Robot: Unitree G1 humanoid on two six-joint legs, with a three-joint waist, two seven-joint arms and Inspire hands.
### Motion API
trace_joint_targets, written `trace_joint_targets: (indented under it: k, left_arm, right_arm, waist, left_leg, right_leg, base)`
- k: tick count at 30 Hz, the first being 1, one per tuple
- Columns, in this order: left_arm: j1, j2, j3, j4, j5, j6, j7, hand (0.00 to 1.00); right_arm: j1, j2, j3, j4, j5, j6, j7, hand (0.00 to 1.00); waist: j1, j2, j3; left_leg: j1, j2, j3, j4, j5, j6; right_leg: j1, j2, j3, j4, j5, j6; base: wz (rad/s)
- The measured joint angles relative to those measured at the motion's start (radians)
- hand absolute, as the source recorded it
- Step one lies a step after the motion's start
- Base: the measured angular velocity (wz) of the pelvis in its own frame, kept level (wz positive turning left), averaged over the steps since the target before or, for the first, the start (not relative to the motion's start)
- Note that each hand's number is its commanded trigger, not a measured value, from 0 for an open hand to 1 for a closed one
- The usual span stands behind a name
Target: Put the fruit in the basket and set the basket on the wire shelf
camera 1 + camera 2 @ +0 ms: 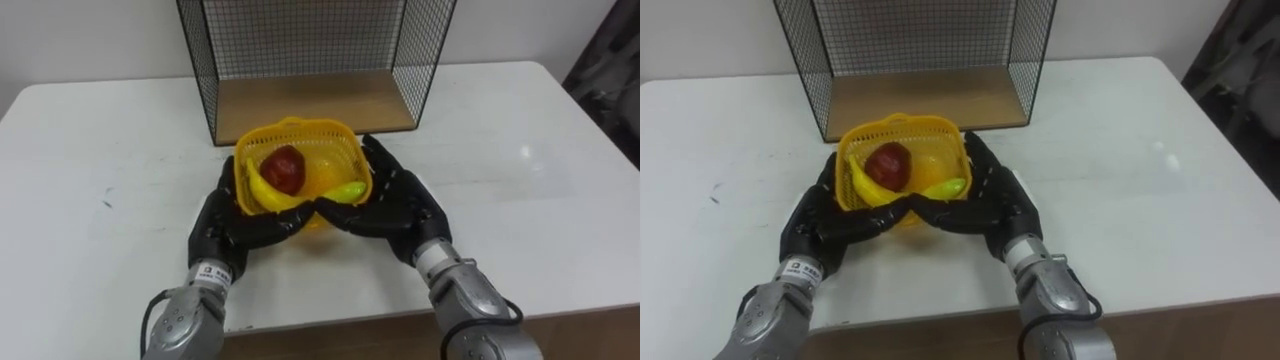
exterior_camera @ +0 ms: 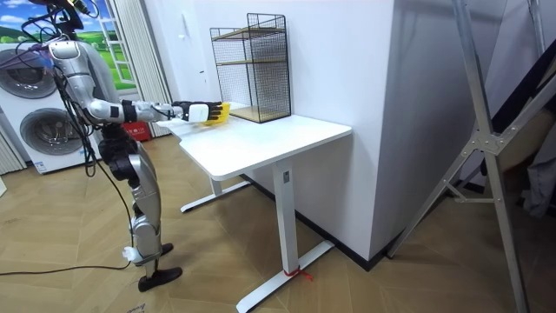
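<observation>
A yellow plastic basket point(image 1: 295, 128) sits between my two hands just in front of the wire shelf point(image 1: 315, 105). It holds a red apple point(image 1: 284, 168) and a yellow banana point(image 1: 262, 190). My left hand point(image 1: 225, 220) lies against its left side and my right hand point(image 1: 400, 205) against its right side. Their thumbs meet at its front. I cannot tell whether the basket rests on the table or hangs just above it. In the room view I stand at the table's long front side, both arms stretched out to the basket point(image 2: 222, 113).
The black wire shelf point(image 2: 254, 65) has a wooden floor and an open front facing me. It stands at the back of the white table point(image 1: 530, 180). Washing machines point(image 2: 35, 130) stand behind me.
</observation>
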Motion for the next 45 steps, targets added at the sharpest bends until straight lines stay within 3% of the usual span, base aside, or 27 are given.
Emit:
trace_joint_targets:
  k: [5, 10, 19, 29, 37, 40, 43, 45]
  left_arm:
    - [-0.002, -0.011, -0.015, -0.029, 0.003, 0.003, 0.000, 0.00]
    - [-0.048, -0.011, -0.015, -0.031, 0.007, 0.004, 0.000, 0.00]
    - [-0.090, -0.011, -0.014, -0.064, 0.014, 0.003, 0.000, 0.00]
    - [-0.097, -0.011, -0.013, -0.064, 0.012, 0.003, 0.000, 0.00]
    - [-0.099, -0.023, 0.018, -0.092, 0.021, 0.006, 0.000, 0.00]
    - [-0.099, -0.021, 0.032, -0.092, 0.021, 0.006, 0.000, 0.00]
    - [-0.098, -0.020, 0.051, -0.091, 0.018, 0.004, -0.004, 0.00]
    - [-0.098, -0.020, 0.054, -0.090, 0.018, 0.004, -0.004, 0.00]
  right_arm:
    - [-0.002, 0.001, -0.016, -0.003, -0.034, -0.006, -0.012, 0.00]
    - [-0.015, 0.001, -0.017, -0.005, -0.035, -0.046, -0.024, 0.00]
    - [-0.018, 0.001, -0.047, -0.081, -0.036, -0.055, -0.032, 0.00]
    - [-0.021, 0.001, -0.052, -0.081, -0.035, -0.055, -0.032, 0.00]
    - [-0.047, 0.033, -0.059, -0.083, -0.028, -0.054, -0.033, 0.00]
    - [-0.046, 0.031, -0.054, -0.086, -0.035, -0.054, -0.029, 0.00]
    - [-0.043, 0.034, -0.052, -0.084, -0.032, -0.054, -0.019, 0.00]
    - [-0.038, 0.035, -0.051, -0.084, -0.031, -0.055, -0.019, 0.00]
  waist:
    - [-0.011, 0.001, -0.0004]
    - [-0.019, 0.001, -0.0004]
    - [-0.018, 0.001, -0.0002]
    - [-0.016, 0.001, -0.0002]
    - [-0.011, -0.021, 0.0015]
    - [0.000, -0.026, 0.0028]
    - [0.024, -0.036, 0.0110]
    - [0.042, -0.033, 0.0126]
  left_leg:
    - [-0.002, 0.002, 0.011, 0.000, 0.000, 0.000]
    - [-0.002, 0.003, 0.017, -0.001, 0.000, 0.000]
    - [0.004, 0.003, 0.020, -0.005, 0.000, 0.000]
    - [0.000, 0.005, 0.023, -0.004, 0.000, 0.000]
    - [-0.009, 0.021, 0.021, 0.032, -0.001, -0.001]
    - [-0.030, 0.039, 0.021, 0.104, -0.025, -0.017]
    - [-0.130, 0.084, 0.019, 0.363, -0.079, -0.032]
    - [-0.178, 0.110, 0.017, 0.493, -0.082, -0.035]
  right_leg:
    - [-0.009, 0.003, 0.012, 0.002, 0.001, -0.001]
    - [-0.007, 0.005, 0.021, 0.002, 0.002, -0.002]
    - [-0.004, 0.008, 0.025, -0.001, 0.002, -0.002]
    - [-0.020, 0.013, 0.028, 0.004, 0.002, -0.002]
    - [-0.020, 0.013, 0.025, 0.034, 0.001, -0.002]
    - [-0.023, 0.026, 0.020, 0.065, -0.008, -0.012]
    - [-0.063, 0.044, 0.014, 0.167, -0.070, -0.042]
    - [-0.071, 0.056, 0.022, 0.207, -0.096, -0.059]
  base:
    - [-0.07]
    - [-0.05]
    - [0.00]
    - [0.00]
    - [-0.01]
    - [-0.06]
    - [-0.16]
    - [-0.16]
